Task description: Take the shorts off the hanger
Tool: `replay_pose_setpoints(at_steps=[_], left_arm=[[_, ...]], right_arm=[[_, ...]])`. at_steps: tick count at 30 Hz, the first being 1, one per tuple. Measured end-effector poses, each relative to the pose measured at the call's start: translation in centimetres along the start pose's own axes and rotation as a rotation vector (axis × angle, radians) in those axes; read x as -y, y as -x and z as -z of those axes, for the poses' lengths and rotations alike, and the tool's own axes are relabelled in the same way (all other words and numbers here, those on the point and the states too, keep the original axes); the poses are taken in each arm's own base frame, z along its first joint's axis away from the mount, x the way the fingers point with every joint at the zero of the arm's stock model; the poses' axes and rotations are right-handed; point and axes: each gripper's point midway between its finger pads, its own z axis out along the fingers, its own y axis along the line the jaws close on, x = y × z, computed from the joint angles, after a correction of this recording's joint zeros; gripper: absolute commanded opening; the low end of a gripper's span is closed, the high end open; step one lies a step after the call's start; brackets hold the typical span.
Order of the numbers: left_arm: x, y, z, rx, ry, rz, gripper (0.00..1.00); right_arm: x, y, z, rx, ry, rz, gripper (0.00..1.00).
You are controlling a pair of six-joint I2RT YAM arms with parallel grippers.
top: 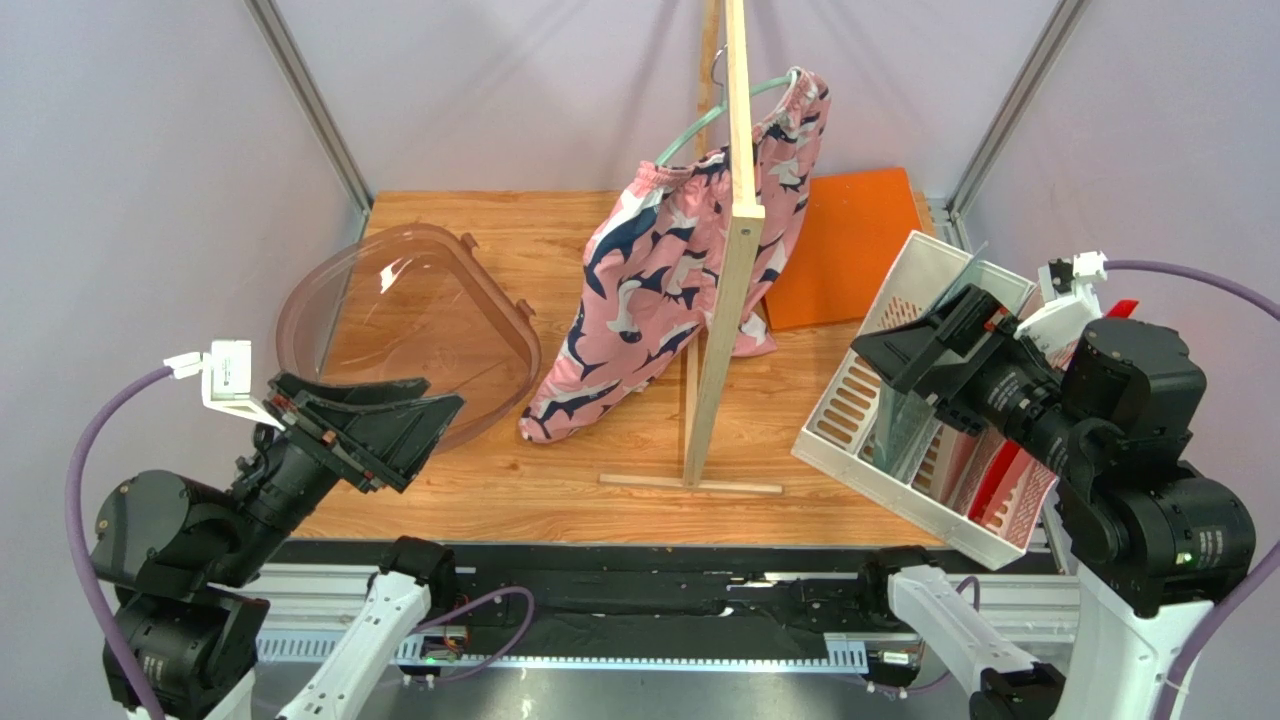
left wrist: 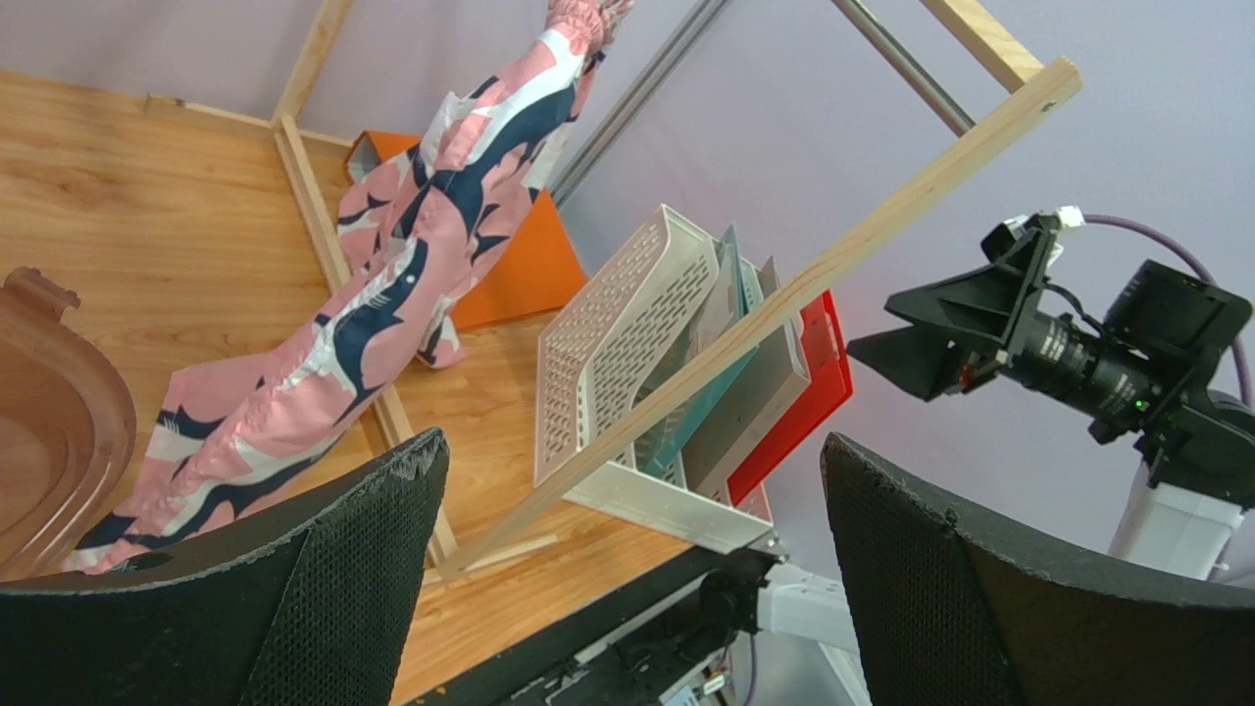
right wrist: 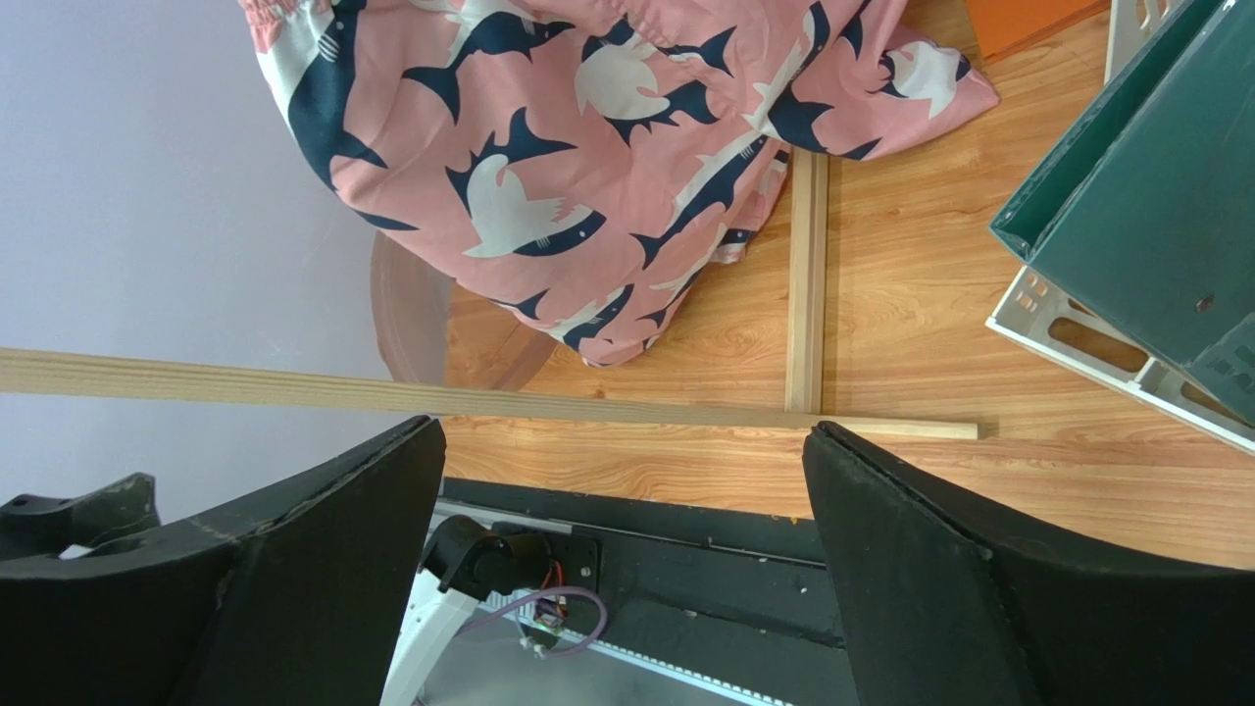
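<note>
Left tool (left wrist: 634,449) and right tool (right wrist: 619,434) stand wide, empty. Ahead of both, the shorts (top: 661,285) hang (apparently draped over the hanger (top: 687,137)); one should pinch their top edge, lifting clear.

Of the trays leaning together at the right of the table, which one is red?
The outermost tray, farthest from the shorts. The white tray, the teal tray and the grey tray stand between them.

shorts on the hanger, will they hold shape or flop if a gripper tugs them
Probably floppy: the shorts drape in folds, their lower end reaching the table. Likely light, since the thin hanger carries them. A tug may swing them or rock the wooden stand.
</note>
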Motion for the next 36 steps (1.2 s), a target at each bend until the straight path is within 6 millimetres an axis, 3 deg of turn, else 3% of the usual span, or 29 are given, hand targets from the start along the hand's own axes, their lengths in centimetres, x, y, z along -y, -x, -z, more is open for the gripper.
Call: replay_pose_setpoints(at_steps=[4,11,17,21,25,30,34,36], left_arm=[[0.6,0.2,0.7,0.004,-0.005,-0.018,0.95],[0.5,-0.5,0.7,-0.043,-0.008,-0.027,0.86],[0.7,-0.8,-2.1,-0.156,-0.027,-0.005,0.81],[1.1,0.8,-5.6,-0.213,-0.035,-0.002,0.68],[2.1,3.4,-10.6,-0.256,-0.091,-0.023,0.68],[0.4,3.9,-16.8,-0.325,-0.111,-0.026,0.68],[-1.8,2.8,-22.9,-0.388,-0.114,-0.074,0.70],[-2.0,1.9,-25.6,-0.411,-0.142,-0.124,0.70]], right_arm=[[-0.4,0.8,-1.2,-0.011,0.006,0.015,1.00],[-4.5,4.8,-4.4,0.039,0.157,0.045,1.00],[-5.5,7.4,-9.4,0.029,0.177,-0.026,1.00],[-5.5,8.3,-13.5,-0.012,0.154,-0.080,0.98],[-4.4,7.6,-16.3,-0.065,0.081,-0.139,0.98],[-3.1,6.7,-16.0,-0.116,-0.020,-0.162,1.00],[-1.7,5.5,-15.2,-0.159,-0.078,-0.129,1.00],[-1.4,5.1,-14.9,-0.179,-0.092,-0.109,1.00]])
